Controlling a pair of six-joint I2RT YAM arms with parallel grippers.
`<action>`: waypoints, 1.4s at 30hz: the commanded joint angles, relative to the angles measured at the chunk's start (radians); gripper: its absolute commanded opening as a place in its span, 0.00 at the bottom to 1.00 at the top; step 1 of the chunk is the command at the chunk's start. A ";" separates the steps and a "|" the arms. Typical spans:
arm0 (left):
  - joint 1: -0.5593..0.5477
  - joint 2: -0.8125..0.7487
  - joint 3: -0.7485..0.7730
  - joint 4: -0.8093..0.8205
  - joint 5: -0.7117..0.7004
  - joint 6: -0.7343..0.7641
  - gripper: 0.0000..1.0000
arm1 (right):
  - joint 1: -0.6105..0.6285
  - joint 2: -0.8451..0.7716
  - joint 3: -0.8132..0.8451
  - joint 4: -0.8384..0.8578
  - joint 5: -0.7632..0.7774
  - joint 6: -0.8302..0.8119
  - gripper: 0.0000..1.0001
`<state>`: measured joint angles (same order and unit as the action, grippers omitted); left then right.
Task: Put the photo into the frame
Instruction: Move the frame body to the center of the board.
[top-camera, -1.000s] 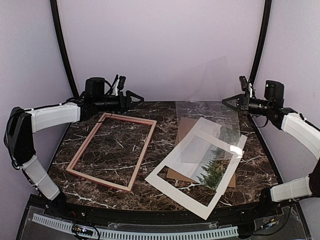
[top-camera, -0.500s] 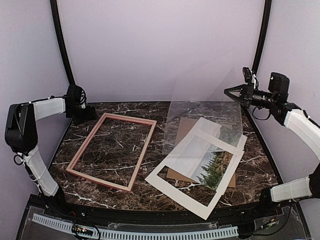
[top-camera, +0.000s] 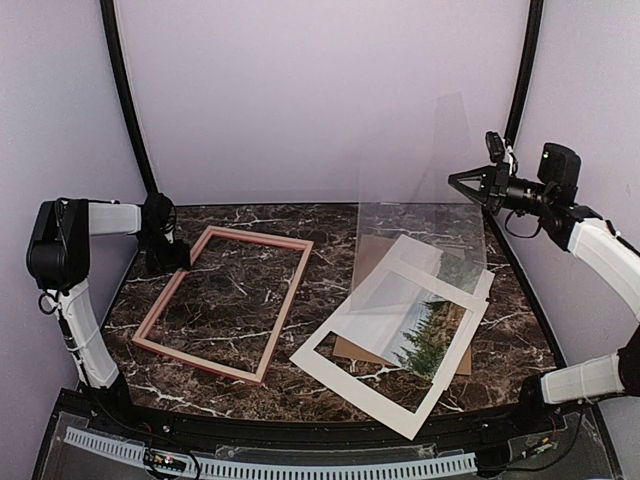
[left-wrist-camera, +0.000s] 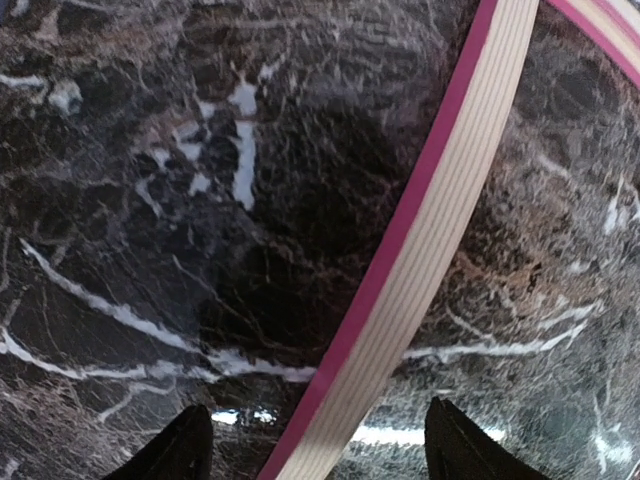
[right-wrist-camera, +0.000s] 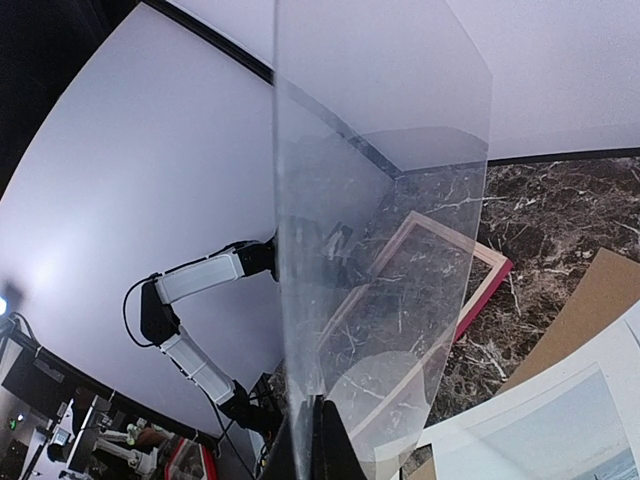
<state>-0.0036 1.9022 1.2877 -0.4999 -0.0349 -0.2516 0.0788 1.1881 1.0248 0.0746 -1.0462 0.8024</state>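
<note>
The pink-red frame (top-camera: 288, 308) lies face down on the left of the marble table, empty. My left gripper (top-camera: 172, 263) points down at its far-left corner. In the left wrist view the gripper (left-wrist-camera: 320, 450) is open, with the frame's tan rail (left-wrist-camera: 440, 230) running between the fingertips (left-wrist-camera: 185, 445). The photo (top-camera: 425, 340) of green trees lies at the right under the white mat (top-camera: 345, 375). My right gripper (top-camera: 455, 180) is shut on a clear sheet (top-camera: 420, 240) and holds it raised at the back right. The sheet (right-wrist-camera: 370, 200) fills the right wrist view above the gripper (right-wrist-camera: 318, 440).
Brown backing board (top-camera: 375, 252) lies under the mat and photo. The clear sheet's lower edge hangs over them. Purple walls and black poles enclose the table on three sides. The frame (right-wrist-camera: 485, 285) shows through the sheet in the right wrist view.
My left arm swung from above the frame's far edge out to the left, then came down over the frame's far-left corner. My right gripper lifted the clear sheet higher and more upright.
</note>
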 joint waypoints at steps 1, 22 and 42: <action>0.001 -0.041 -0.069 -0.005 0.074 -0.015 0.73 | 0.004 0.004 0.022 0.058 -0.009 0.010 0.00; -0.272 -0.263 -0.412 0.173 0.104 -0.193 0.51 | 0.003 0.017 0.026 -0.012 0.034 -0.028 0.00; -0.573 -0.402 -0.493 0.200 0.154 -0.384 0.49 | 0.108 0.092 0.059 -0.110 0.206 -0.047 0.00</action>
<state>-0.5575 1.5715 0.8062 -0.2935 0.0986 -0.5861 0.1722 1.2694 1.0378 -0.0589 -0.8875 0.7620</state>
